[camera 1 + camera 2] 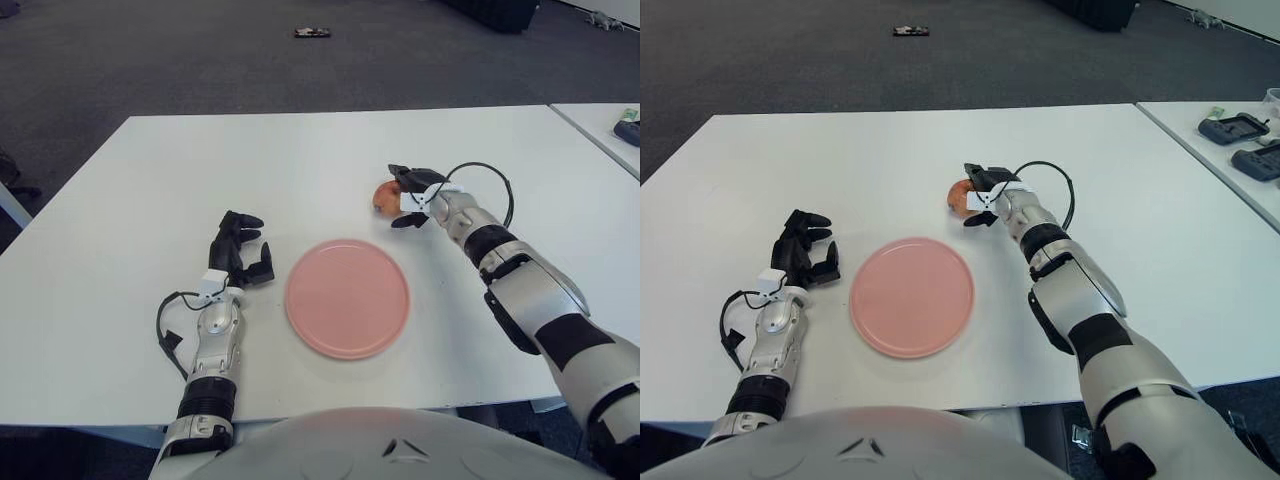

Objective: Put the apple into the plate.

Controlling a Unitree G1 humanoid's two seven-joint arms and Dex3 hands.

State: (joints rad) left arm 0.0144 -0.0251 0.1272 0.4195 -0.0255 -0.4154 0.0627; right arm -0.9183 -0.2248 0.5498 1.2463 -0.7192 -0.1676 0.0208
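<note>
The red-and-yellow apple (382, 196) sits on the white table (200, 160), beyond the right rim of the pink plate (347, 297). My right hand (397, 196) is up against the apple's right side. One finger (400, 173) reaches over the apple's far side and the thumb (404, 220) sits at its near side. The fingers are still spread, and the hand hides the apple's right half. The plate has nothing on it. My left hand (240, 250) shows left of the plate, idle, with relaxed fingers.
A second table at the right carries dark devices (1238, 128) (1260, 160). A small dark object (312, 33) lies on the carpet beyond the table. The table's near edge runs just in front of the plate.
</note>
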